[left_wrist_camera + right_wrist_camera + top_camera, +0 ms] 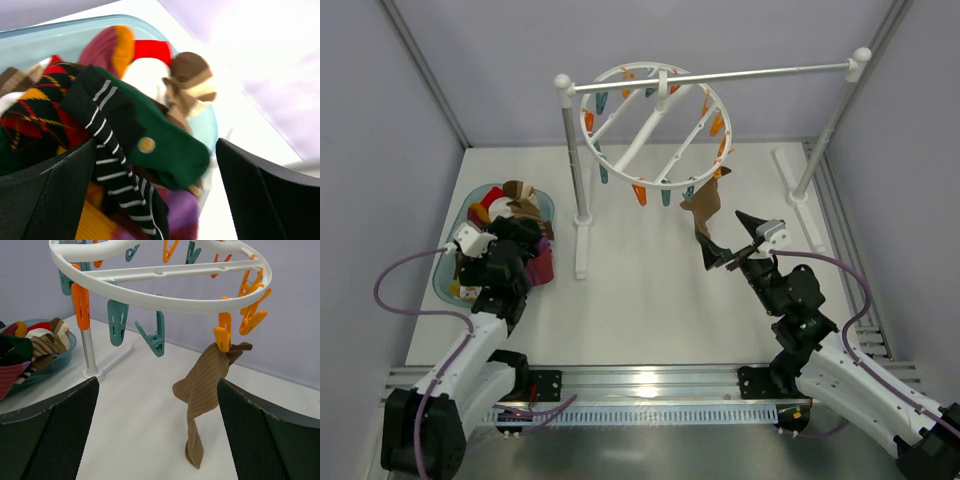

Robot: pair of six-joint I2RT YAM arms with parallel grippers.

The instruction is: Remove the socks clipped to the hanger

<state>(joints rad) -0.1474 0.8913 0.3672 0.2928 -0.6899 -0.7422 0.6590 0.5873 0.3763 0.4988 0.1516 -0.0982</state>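
The round white hanger (655, 125) hangs by its hook from the rack bar, rimmed with orange and teal clips; it also shows in the right wrist view (165, 290). One brown sock (205, 390) hangs from an orange clip (222, 337) at its near right rim, its toe clear of the table; it also shows in the top view (703, 210). My right gripper (735, 243) is open just short of that sock. My left gripper (520, 255) is open over a teal basket (60, 35) piled with socks: dark green (165, 140), black-white striped (110, 160), red diamond pattern (40, 115).
The white-posted rack stands at the back, its left post (575, 180) between basket and hanger and its right post (825, 130) at the far right. The basket (545, 203) lies at the table's left. Grey walls close in on both sides.
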